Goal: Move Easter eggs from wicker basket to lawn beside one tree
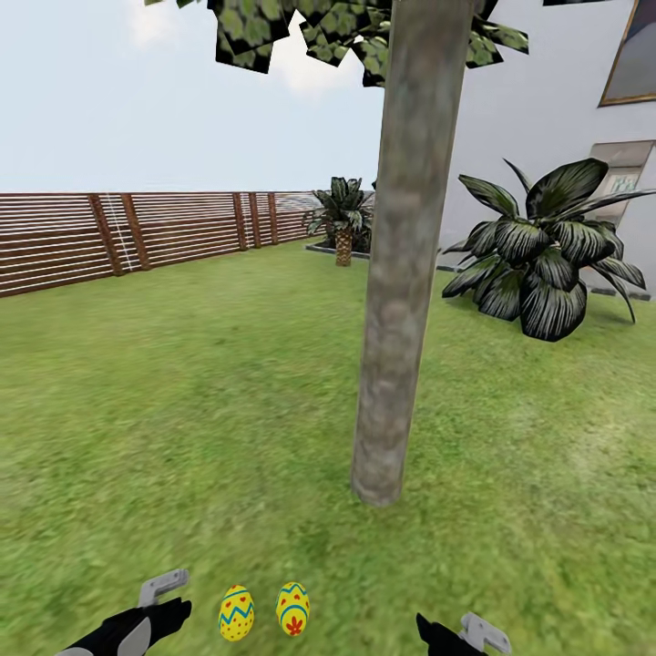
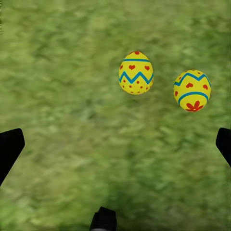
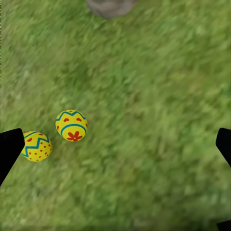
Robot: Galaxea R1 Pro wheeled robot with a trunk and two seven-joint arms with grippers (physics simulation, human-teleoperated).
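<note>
Two Easter eggs lie side by side on the lawn [image 1: 182, 383], a short way in front of the tree [image 1: 401, 273]. One egg [image 1: 236, 613] [image 2: 136, 72] [image 3: 36, 146] has a blue zigzag and red dots. The other egg [image 1: 292, 609] [image 2: 192, 90] [image 3: 71, 125] has a red flower. My left gripper [image 1: 169, 612] [image 2: 117, 147] hovers open just left of them, nothing between its fingers. My right gripper [image 1: 435, 635] [image 3: 117, 149] hangs open over bare grass to their right. The trunk's base [image 3: 109, 7] shows beyond the eggs. The wicker basket is out of view.
A brown slat fence [image 1: 137, 232] runs along the left. A short palm [image 1: 343, 219] stands at the back, and a broad-leaved shrub [image 1: 547, 255] grows by the white house wall [image 1: 547, 118] on the right. Open grass lies all around the trunk.
</note>
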